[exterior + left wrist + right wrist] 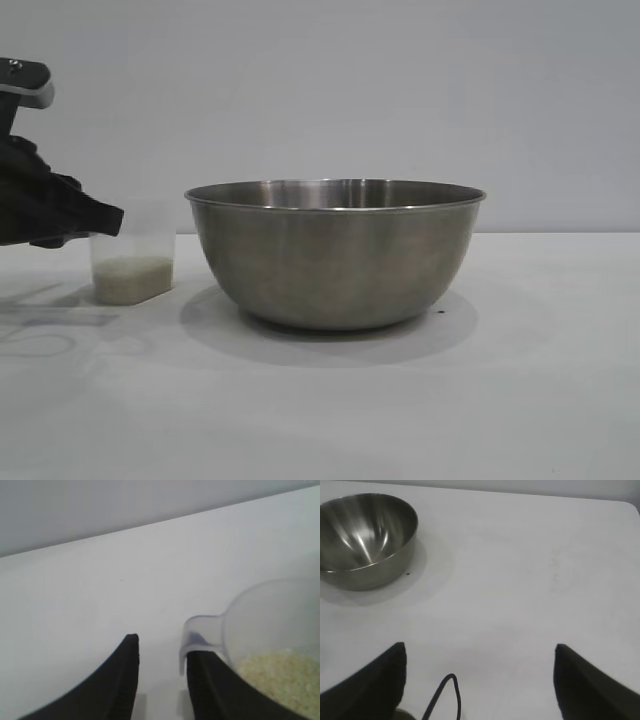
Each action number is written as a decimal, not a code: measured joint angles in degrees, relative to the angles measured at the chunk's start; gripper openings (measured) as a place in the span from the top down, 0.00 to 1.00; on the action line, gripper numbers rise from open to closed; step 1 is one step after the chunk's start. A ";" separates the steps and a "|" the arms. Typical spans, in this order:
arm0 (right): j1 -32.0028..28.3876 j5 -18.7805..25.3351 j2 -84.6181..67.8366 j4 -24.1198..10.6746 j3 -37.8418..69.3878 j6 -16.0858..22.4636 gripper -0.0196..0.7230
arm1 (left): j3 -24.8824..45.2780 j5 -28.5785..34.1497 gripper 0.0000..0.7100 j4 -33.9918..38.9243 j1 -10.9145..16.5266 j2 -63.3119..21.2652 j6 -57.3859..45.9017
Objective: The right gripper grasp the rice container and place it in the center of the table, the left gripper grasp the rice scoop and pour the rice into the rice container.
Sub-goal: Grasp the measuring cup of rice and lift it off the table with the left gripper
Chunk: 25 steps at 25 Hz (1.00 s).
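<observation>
The rice container [335, 255], a large steel bowl, stands empty on the white table [540, 390] near the middle. It also shows far off in the right wrist view [365, 535]. The rice scoop [133, 262], a small translucent cup with rice [132, 278] in its bottom, stands on the table left of the bowl. My left gripper [100, 218] is at the scoop's upper left side. In the left wrist view it [161, 645] is open, and the scoop's loop handle [200, 630] lies over one fingertip beside the rice [280, 675]. My right gripper [479, 646] is wide open and empty, well away from the bowl.
A thin black cable loop [447, 690] hangs between the right gripper's fingers. The table's far corner [625, 507] shows in the right wrist view. A plain pale wall stands behind the table.
</observation>
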 joint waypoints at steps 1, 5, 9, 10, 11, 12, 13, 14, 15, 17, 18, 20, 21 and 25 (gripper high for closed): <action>0.00 0.00 0.00 0.00 0.00 0.00 0.24 | 0.00 0.00 1.00 0.00 0.00 0.00 0.00; 0.00 0.00 0.00 0.00 0.00 0.00 0.24 | 0.00 0.00 1.00 0.00 0.00 0.00 0.00; 0.00 0.00 0.00 0.00 0.00 0.00 0.24 | 0.00 0.00 1.00 0.00 0.00 0.00 0.00; 0.00 0.00 0.00 0.00 0.00 0.00 0.24 | 0.00 0.00 1.00 0.00 0.00 0.00 0.00; 0.00 0.00 0.00 0.00 0.00 0.00 0.24 | 0.00 0.00 1.00 0.00 0.00 0.00 0.00; 0.00 0.00 0.00 0.00 0.00 0.00 0.24 | 0.00 0.00 1.00 0.00 0.00 0.00 0.00; 0.00 0.00 0.00 0.00 0.00 0.00 0.24 | 0.00 0.00 1.00 0.00 0.00 0.00 0.00; 0.00 0.00 0.00 0.00 0.00 0.00 0.24 | 0.00 0.00 1.00 0.00 0.00 -0.11 0.00; 0.00 0.00 0.00 0.00 0.00 0.00 0.24 | 0.00 0.23 1.00 0.00 0.00 -0.57 0.00; 0.00 0.00 0.00 0.00 0.00 0.00 0.24 | 0.00 0.23 1.00 0.00 0.00 -1.97 0.00; 0.00 0.00 0.00 0.00 0.00 0.00 0.24 | 0.00 0.35 1.00 0.00 0.00 -2.81 0.00; 0.00 0.00 0.00 0.00 0.00 0.00 0.24 | 0.00 0.35 1.00 0.00 0.00 -4.29 0.12; 0.00 0.00 0.00 0.00 0.00 0.00 0.24 | 0.00 0.35 1.00 0.00 0.00 -4.99 0.20; 0.00 0.00 0.00 0.00 0.00 0.00 0.24 | 0.00 0.35 1.00 0.00 0.00 -7.76 0.64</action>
